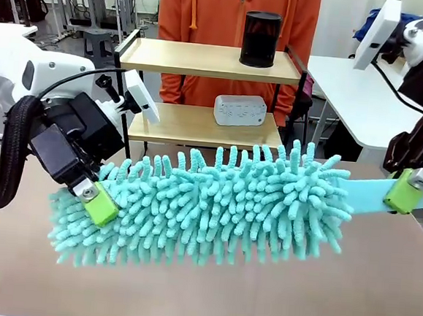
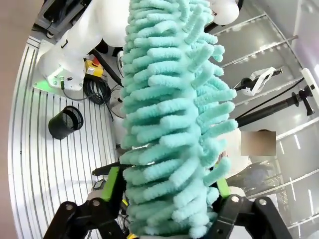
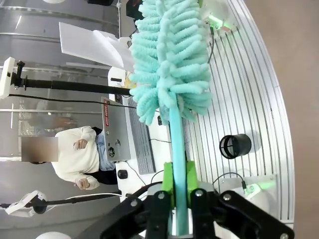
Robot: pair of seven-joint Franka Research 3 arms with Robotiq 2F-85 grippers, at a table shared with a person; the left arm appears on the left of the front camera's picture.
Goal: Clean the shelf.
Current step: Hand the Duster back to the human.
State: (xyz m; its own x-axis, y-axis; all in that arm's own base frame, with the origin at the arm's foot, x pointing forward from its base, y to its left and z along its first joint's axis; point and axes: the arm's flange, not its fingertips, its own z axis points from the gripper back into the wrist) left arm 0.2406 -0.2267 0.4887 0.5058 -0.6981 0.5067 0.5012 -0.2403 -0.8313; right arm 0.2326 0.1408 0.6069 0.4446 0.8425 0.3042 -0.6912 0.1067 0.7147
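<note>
Left gripper (image 1: 99, 206) clamps fluffy teal chenille duster (image 1: 215, 202) head; right gripper (image 1: 405, 189) pinches its flat handle, before two-tier wooden shelf (image 1: 204, 60).

Left gripper (image 1: 99, 206) low at table's left, jaws clamped on duster (image 1: 215, 206) fluffy end; right gripper (image 1: 405, 191) at right, higher, jaws closed on duster's flat handle; wrists angled inward.

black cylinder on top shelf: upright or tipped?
Upright. The black cylinder stands on its flat base on the shelf top board, sides vertical.
</note>
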